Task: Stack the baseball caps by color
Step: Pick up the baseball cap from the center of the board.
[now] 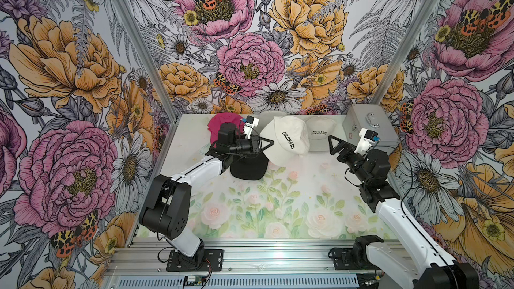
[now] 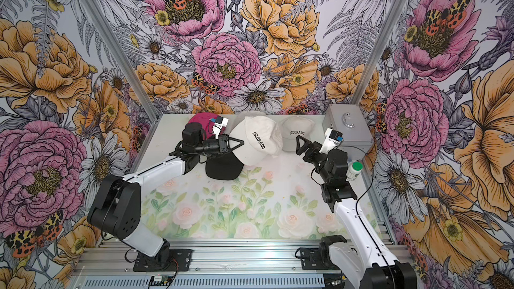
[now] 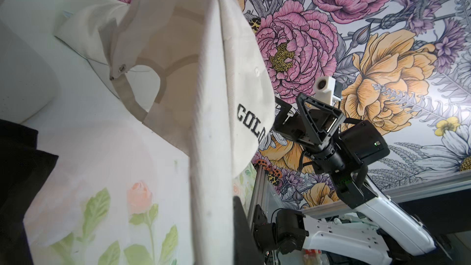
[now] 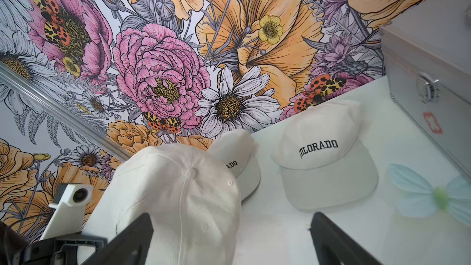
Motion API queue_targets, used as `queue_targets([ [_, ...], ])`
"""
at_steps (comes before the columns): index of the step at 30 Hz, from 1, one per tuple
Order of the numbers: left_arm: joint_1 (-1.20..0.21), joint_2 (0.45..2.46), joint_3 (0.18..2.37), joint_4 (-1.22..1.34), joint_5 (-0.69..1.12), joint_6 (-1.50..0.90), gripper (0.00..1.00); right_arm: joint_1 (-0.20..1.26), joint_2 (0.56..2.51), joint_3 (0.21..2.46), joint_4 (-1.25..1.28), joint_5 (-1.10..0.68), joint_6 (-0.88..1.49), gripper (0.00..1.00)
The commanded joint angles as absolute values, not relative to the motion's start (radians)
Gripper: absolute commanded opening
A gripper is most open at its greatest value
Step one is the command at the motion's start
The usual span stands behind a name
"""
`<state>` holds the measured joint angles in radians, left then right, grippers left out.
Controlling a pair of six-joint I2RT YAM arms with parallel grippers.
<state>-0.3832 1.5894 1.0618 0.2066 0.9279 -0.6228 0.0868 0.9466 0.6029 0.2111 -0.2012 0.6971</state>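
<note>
We count three cream caps (image 4: 178, 195), one silver case (image 1: 367, 132), one green-lidded bottle (image 2: 353, 172) and two robot arms (image 1: 200, 166). We see one black cap (image 1: 249, 169) and one pink cap (image 1: 218, 122); whether more lie beneath, we cannot tell.

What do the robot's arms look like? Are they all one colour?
No, two colours. Each arm has smooth white shells, like on the left arm and right arm, joined by chunky black joints. Thin black cables loop along them. The left end effector and right end effector are black and shaped like hollow triangles, and a small white camera block sits by each.
</note>
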Motion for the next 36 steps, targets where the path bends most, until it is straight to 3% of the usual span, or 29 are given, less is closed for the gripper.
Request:
queue_targets([
  [1,-0.39,1.529,1.142,-0.079,1.045,-0.367,0.0,0.078,0.961,0.586,0.215,-0.155,0.708,0.99],
  [8,-0.393,1.509,1.235,-0.2,1.109,-0.3,0.0,0.072,0.908,0.583,0.299,-0.347,0.671,0.99],
  [12,-0.399,1.488,1.262,-0.199,1.147,-0.309,0.0,0.074,0.85,0.558,0.33,-0.509,0.599,0.93],
  [27,-0.493,1.454,1.311,-0.209,1.194,-0.308,0.0,0.115,0.81,0.566,0.405,-0.721,0.458,0.79],
  [33,-0.503,1.445,1.305,-0.211,1.231,-0.282,0.0,0.138,0.833,0.598,0.408,-0.769,0.428,0.6],
  [36,-0.497,1.442,1.3,-0.211,1.243,-0.279,0.0,0.144,0.832,0.617,0.408,-0.808,0.419,0.43],
])
